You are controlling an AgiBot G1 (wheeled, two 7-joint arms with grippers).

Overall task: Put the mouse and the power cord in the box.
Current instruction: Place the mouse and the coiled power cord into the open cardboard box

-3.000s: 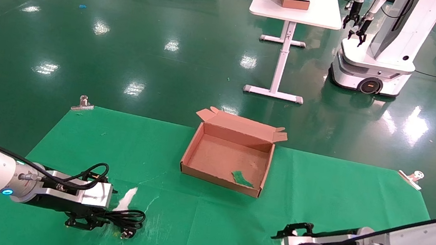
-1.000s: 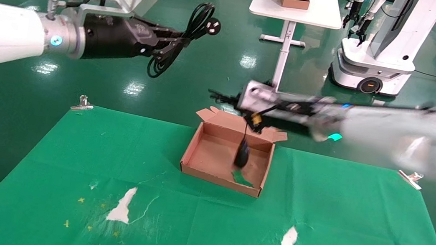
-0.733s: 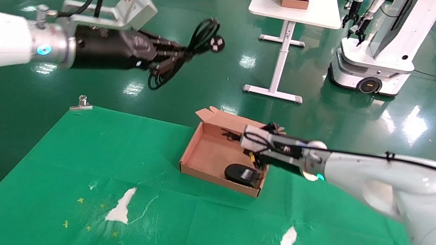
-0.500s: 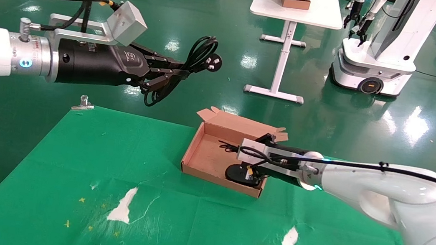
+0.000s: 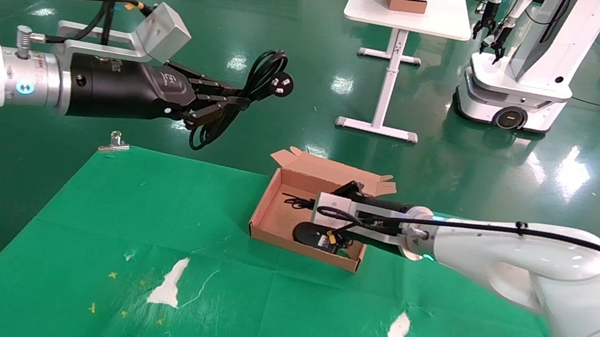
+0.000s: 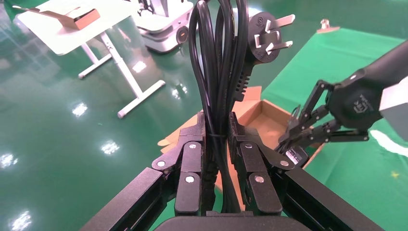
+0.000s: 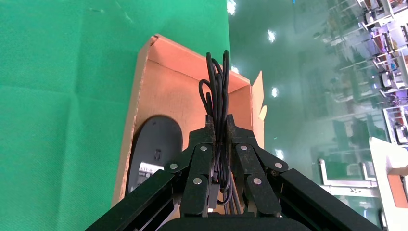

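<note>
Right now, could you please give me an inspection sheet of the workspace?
Surface: green cloth with white torn patches, clipped at its far corners.
Job's things: mouse lies inside the box; power cord hangs in the air.
Clutter: nothing seen.
Grippers: left gripper raised left of the box, jaws shut on the power cord; right gripper low over the box, jaws shut on the mouse's thin cable.
Cables: arm harness cables, power cord and mouse cable.
Surroundings: glossy green floor, white table, another robot.
</note>
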